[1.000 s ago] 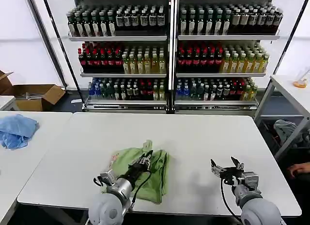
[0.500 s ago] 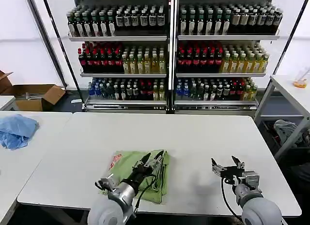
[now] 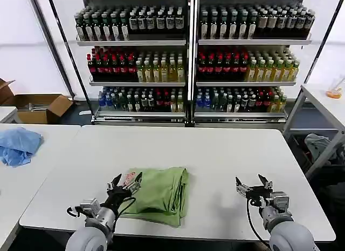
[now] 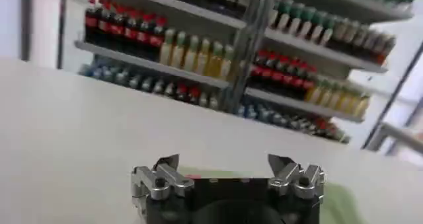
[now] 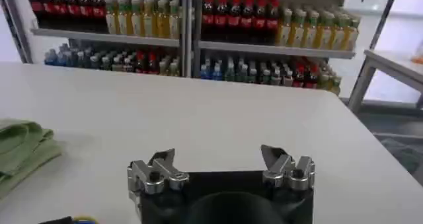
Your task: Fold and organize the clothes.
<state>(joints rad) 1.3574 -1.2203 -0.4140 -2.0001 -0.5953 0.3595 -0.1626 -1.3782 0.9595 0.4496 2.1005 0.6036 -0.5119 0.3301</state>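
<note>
While the green shirt [image 3: 159,194] lies folded into a compact bundle near the front edge of the white table [image 3: 215,154], neither gripper is touching it. In the head view the left gripper [image 3: 125,182] hovers just beside the shirt's left edge, close to the red-and-white patch [image 3: 129,178], fingers spread and holding nothing. My reading is that it has let go so the fold can lie undisturbed. The right gripper [image 3: 254,187] sits well apart on the right side of the table, fingers also spread, apparently parked out of the way. A light blue cloth [image 3: 19,146] lies on a neighbouring table to the left, and shelves of bottles [image 3: 186,62] stand behind.

The left wrist view confirms the left gripper [image 4: 228,166] open and empty, fingertips apart, with a sliver of green cloth [image 4: 344,205] low behind it. It does not reveal the shape of the fold, which the head view does.

The right wrist view shows the right gripper [image 5: 218,159] likewise open over bare tabletop, with the shirt's folded edge [image 5: 23,149] off to the side, layers stacked. This layering is clearer here than from above. Folding looks largely complete.
</note>
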